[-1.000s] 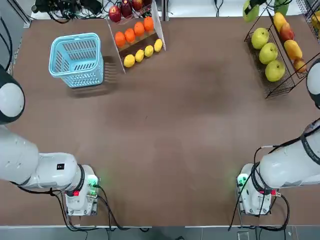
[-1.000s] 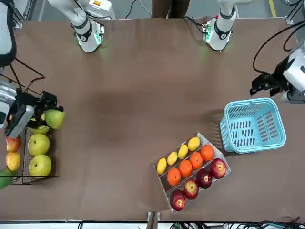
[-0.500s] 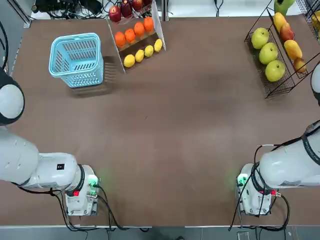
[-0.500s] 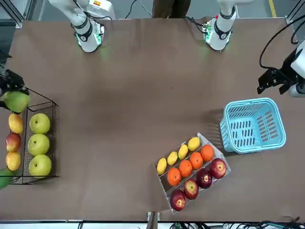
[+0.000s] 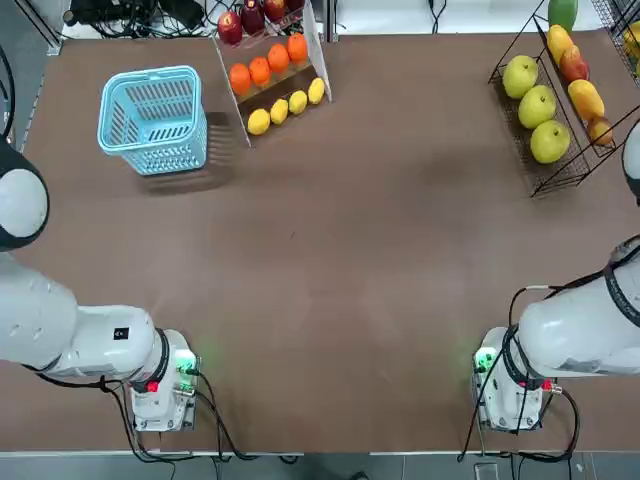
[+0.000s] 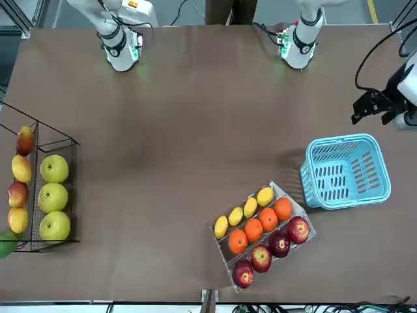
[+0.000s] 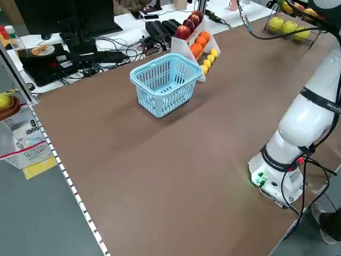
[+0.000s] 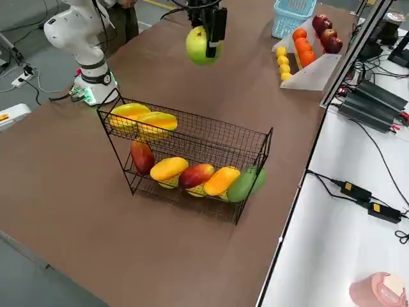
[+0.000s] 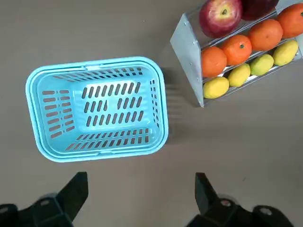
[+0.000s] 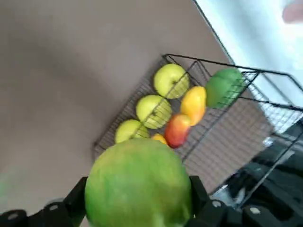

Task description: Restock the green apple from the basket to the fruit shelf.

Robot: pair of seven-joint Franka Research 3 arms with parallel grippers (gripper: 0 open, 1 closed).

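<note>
Apple: green, in the right gripper, off the table, at the top middle of the right side view [image 8: 199, 50]
Right gripper: fingers closed on the apple, low in the right wrist view [image 10: 138, 191]
Shelf: black wire, upright on the table, middle of the right side view [image 8: 220, 137]; it bears green apples [image 5: 549, 142], mangoes [image 8: 169, 168] and a green fruit [image 8: 246, 185]
Basket: light blue, on the table, upper left of the top view [image 5: 152, 120]
Left gripper: fingers open and apart, bottom of the left wrist view [image 9: 141, 189], on the basket's side of the table
Stand: beside the basket, with lemons, oranges and red apples, upper middle of the top view [image 5: 318, 50]
Table: brown, smooth, shadowed beside the basket [image 6: 163, 163]
Desk: white, with black cables and adapters, right of the right side view [image 8: 326, 243]; pink cup at its lower right [image 8: 378, 291]
Monitor: black, upper left of the left side view [image 7: 64, 13]
Floor: grey, lower left there [image 7: 42, 213]
Person: legs, top middle of the front view [image 6: 231, 10]
</note>
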